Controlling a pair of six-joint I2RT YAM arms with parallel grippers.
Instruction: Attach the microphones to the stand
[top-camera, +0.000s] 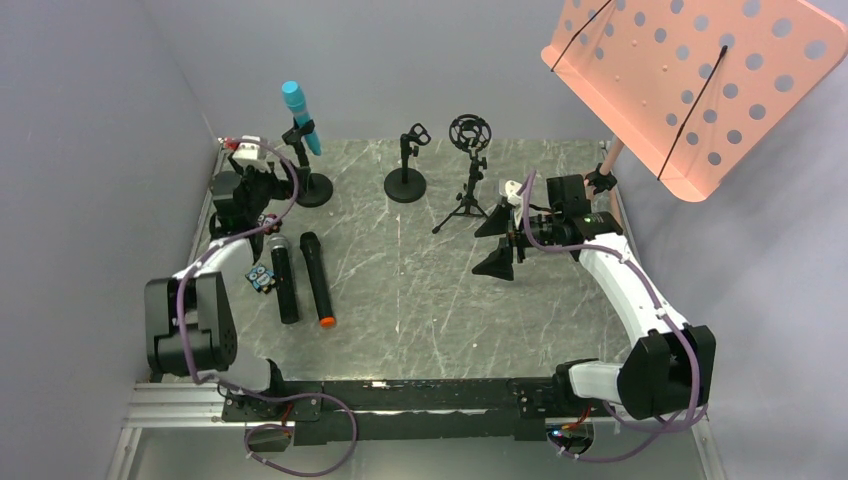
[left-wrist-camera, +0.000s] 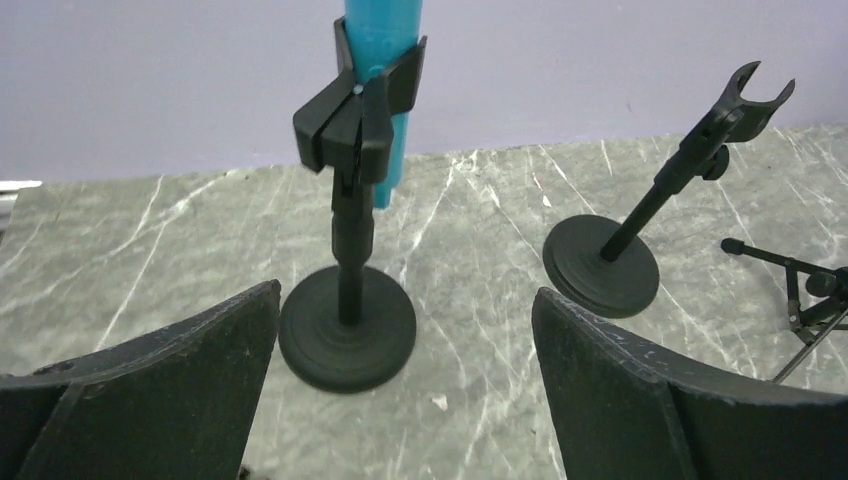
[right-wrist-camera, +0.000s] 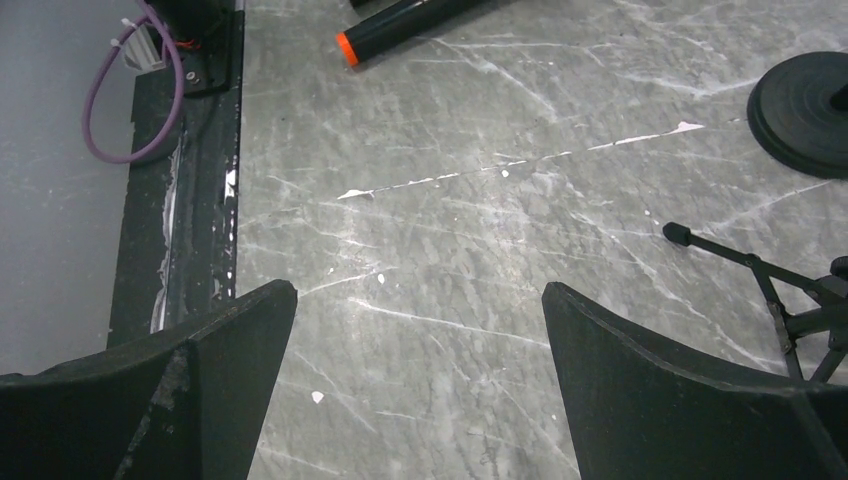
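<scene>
- Beside the left wall, my left gripper (left-wrist-camera: 405, 292) stands wide open and empty, facing the stand (left-wrist-camera: 347, 330) that clips the turquoise microphone (left-wrist-camera: 385, 60).
- The mesh-head microphone (top-camera: 284, 285) and orange-capped microphone (top-camera: 316, 280) lie side by side nearer my bases, long axes running near to far, closest to my left arm.
- My right gripper (right-wrist-camera: 420, 295) gapes empty beside the tripod (top-camera: 468, 195).
- The empty clip stand (top-camera: 405, 165) has open room around it.

top looks down; wrists low, sharing tripod (left-wrist-camera: 820, 284)
</scene>
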